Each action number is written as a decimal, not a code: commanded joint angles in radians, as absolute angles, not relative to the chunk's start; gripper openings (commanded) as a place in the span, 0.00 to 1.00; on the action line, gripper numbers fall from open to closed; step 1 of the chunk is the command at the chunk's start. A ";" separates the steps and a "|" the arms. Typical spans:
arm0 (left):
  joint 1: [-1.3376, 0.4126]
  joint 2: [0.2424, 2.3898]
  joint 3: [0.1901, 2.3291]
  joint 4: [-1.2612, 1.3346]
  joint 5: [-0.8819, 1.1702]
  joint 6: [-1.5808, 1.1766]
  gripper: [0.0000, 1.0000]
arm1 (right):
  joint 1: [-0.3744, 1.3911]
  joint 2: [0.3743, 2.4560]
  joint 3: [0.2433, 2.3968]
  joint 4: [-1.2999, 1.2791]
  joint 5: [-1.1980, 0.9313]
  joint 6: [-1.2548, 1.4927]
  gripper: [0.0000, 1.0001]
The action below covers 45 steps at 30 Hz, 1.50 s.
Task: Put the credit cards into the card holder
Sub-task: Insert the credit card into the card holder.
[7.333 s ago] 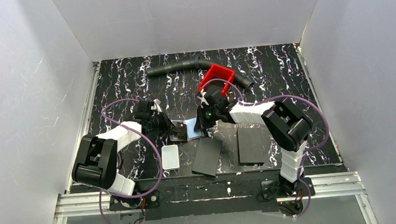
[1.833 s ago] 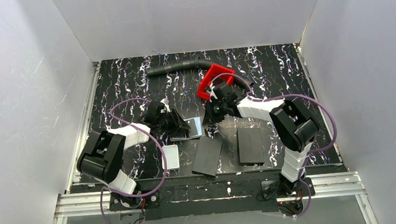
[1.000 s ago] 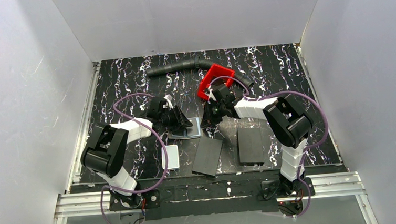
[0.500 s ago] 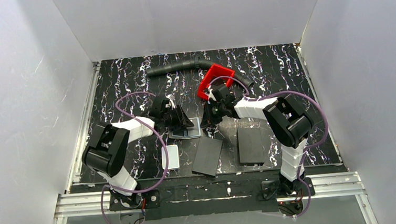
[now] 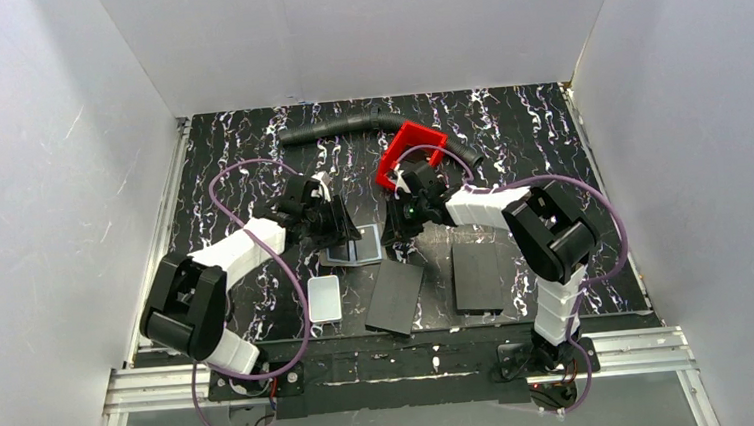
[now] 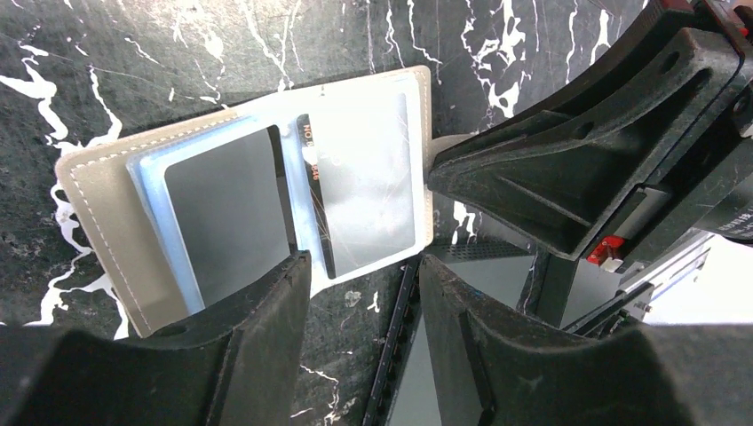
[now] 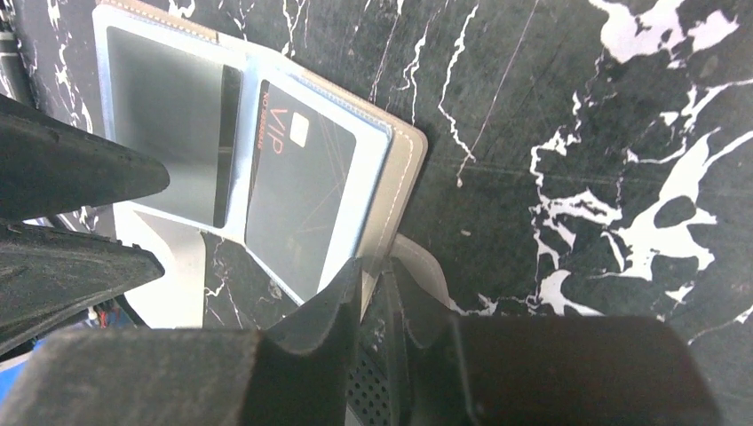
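Open card holder (image 6: pixel 107 213) flat, card (image 6: pixel 368 191) sleeved; left end effector (image 6: pixel 360 266) spread.

Item 1: table (image 5: pixel 229 153), black with white veining. Item 2: red tray (image 5: pixel 412 150), far centre. Item 3: dark grey hose (image 5: pixel 337 128), far, left of the tray. Item 4: white rounded box (image 5: pixel 324 298), near left. Items 5 and 6: left black panel (image 5: pixel 395 298), tilted; right black panel (image 5: pixel 478 276), near centre.

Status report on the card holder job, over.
Left claw open over card holder's edge. Right claw slightly open at its edge by the clasp. Two credit cards in the sleeves. Black panel close beside, not blocking.
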<state>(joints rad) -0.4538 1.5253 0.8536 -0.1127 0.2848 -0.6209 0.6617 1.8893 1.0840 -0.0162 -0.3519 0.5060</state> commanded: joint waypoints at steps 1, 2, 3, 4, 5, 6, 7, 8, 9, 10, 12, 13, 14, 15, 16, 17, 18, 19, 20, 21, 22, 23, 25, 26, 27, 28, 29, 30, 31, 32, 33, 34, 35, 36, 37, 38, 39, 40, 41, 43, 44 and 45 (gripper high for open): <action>-0.456 1.479 0.876 -0.166 0.329 -0.573 0.47 | 0.667 1.813 1.106 -0.071 -0.340 0.474 0.25; -0.456 1.476 0.870 -0.159 0.345 -0.577 0.48 | 0.667 1.807 1.106 -0.072 -0.342 0.475 0.26; -0.456 1.473 0.865 -0.150 0.362 -0.583 0.48 | 0.667 1.802 1.106 -0.071 -0.343 0.477 0.27; -0.456 1.473 0.859 -0.141 0.378 -0.586 0.47 | 0.665 1.798 1.106 -0.065 -0.348 0.482 0.29; -0.455 1.473 0.852 -0.130 0.389 -0.591 0.47 | 0.665 1.794 1.105 -0.053 -0.354 0.491 0.31; -0.455 1.474 0.847 -0.116 0.399 -0.599 0.47 | 0.663 1.793 1.105 -0.037 -0.361 0.503 0.33; -0.455 1.478 0.841 -0.102 0.408 -0.608 0.47 | 0.658 1.794 1.105 -0.017 -0.374 0.517 0.35; -0.454 1.485 0.837 -0.089 0.417 -0.616 0.47 | 0.652 1.797 1.104 0.005 -0.393 0.533 0.37; -0.454 1.495 0.836 -0.082 0.425 -0.622 0.47 | 0.646 1.802 1.103 0.039 -0.413 0.553 0.40; -0.453 1.506 0.835 -0.075 0.432 -0.628 0.47 | 0.641 1.810 1.102 0.067 -0.433 0.574 0.42; -0.453 1.526 0.827 -0.054 0.441 -0.643 0.47 | 0.634 1.830 1.109 0.105 -0.468 0.606 0.43; -0.453 1.534 0.819 -0.041 0.442 -0.650 0.47 | 0.633 1.843 1.116 0.118 -0.480 0.619 0.43; -0.451 1.542 0.811 -0.024 0.441 -0.656 0.47 | 0.633 1.854 1.122 0.132 -0.492 0.629 0.43; -0.451 1.549 0.805 -0.015 0.440 -0.659 0.47 | 0.632 1.867 1.127 0.147 -0.500 0.644 0.43; -0.450 1.557 0.802 -0.007 0.439 -0.662 0.47 | 0.631 1.877 1.134 0.152 -0.504 0.648 0.42; -0.450 1.563 0.798 -0.006 0.438 -0.664 0.47 | 0.630 1.886 1.140 0.153 -0.505 0.648 0.41; -0.449 1.567 0.793 -0.006 0.436 -0.664 0.47 | 0.629 1.893 1.144 0.153 -0.503 0.648 0.40; -0.448 1.570 0.788 0.009 0.434 -0.666 0.47 | 0.626 1.902 1.146 0.153 -0.501 0.648 0.39; -0.448 1.574 0.784 0.024 0.434 -0.665 0.47 | 0.622 1.911 1.146 0.156 -0.500 0.649 0.37; -0.447 1.579 0.781 0.029 0.434 -0.665 0.47 | 0.620 1.919 1.146 0.162 -0.503 0.652 0.36; -0.446 1.582 0.777 0.035 0.435 -0.667 0.47 | 0.618 1.927 1.146 0.167 -0.506 0.655 0.35; -0.446 1.586 0.775 0.040 0.438 -0.670 0.47 | 0.617 1.933 1.148 0.168 -0.505 0.653 0.35; -0.445 1.589 0.767 0.046 0.430 -0.672 0.47 | 0.618 1.939 1.159 0.149 -0.491 0.641 0.35; -0.445 1.588 0.759 0.053 0.428 -0.679 0.47 | 0.618 1.942 1.164 0.138 -0.487 0.633 0.36; -0.445 1.591 0.752 0.057 0.429 -0.683 0.47 | 0.618 1.943 1.167 0.129 -0.483 0.624 0.36; -0.445 1.594 0.748 0.058 0.431 -0.682 0.46 | 0.618 1.946 1.169 0.119 -0.480 0.615 0.36; -0.445 1.595 0.744 0.058 0.432 -0.679 0.46 | 0.618 1.947 1.173 0.103 -0.475 0.604 0.36; -0.445 1.595 0.738 0.054 0.427 -0.674 0.46 | 0.618 1.945 1.175 0.088 -0.463 0.591 0.37; -0.445 1.592 0.731 0.055 0.422 -0.673 0.46 | 0.618 1.941 1.173 0.077 -0.450 0.582 0.38; -0.446 1.592 0.724 0.057 0.420 -0.672 0.46 | 0.617 1.938 1.172 0.076 -0.447 0.578 0.39; -0.445 1.594 0.721 0.058 0.422 -0.672 0.46 | 0.618 1.939 1.171 0.083 -0.450 0.582 0.39; -0.445 1.597 0.719 0.058 0.423 -0.670 0.46 | 0.618 1.944 1.173 0.089 -0.455 0.587 0.39; -0.446 1.599 0.719 0.058 0.422 -0.669 0.46 | 0.618 1.951 1.175 0.094 -0.463 0.593 0.39; -0.445 1.599 0.718 0.058 0.421 -0.669 0.46 | 0.618 1.955 1.175 0.102 -0.471 0.600 0.39; -0.446 1.598 0.717 0.058 0.419 -0.670 0.46 | 0.617 1.956 1.174 0.108 -0.473 0.603 0.38; -0.445 1.598 0.715 0.059 0.418 -0.672 0.46 | 0.618 1.954 1.172 0.109 -0.469 0.603 0.38; -0.445 1.597 0.714 0.061 0.416 -0.676 0.46 | 0.618 1.954 1.172 0.109 -0.465 0.602 0.38; -0.445 1.598 0.713 0.063 0.415 -0.678 0.46 | 0.618 1.954 1.173 0.109 -0.467 0.601 0.39; -0.446 1.602 0.712 0.065 0.414 -0.679 0.46 | 0.618 1.956 1.176 0.109 -0.469 0.603 0.38; -0.445 1.610 0.712 0.067 0.415 -0.681 0.46 | 0.618 1.955 1.178 0.108 -0.470 0.606 0.38; -0.445 1.615 0.712 0.068 0.419 -0.681 0.46 | 0.618 1.951 1.177 0.110 -0.469 0.608 0.38; -0.444 1.619 0.711 0.070 0.421 -0.684 0.46 | 0.618 1.949 1.176 0.113 -0.470 0.609 0.38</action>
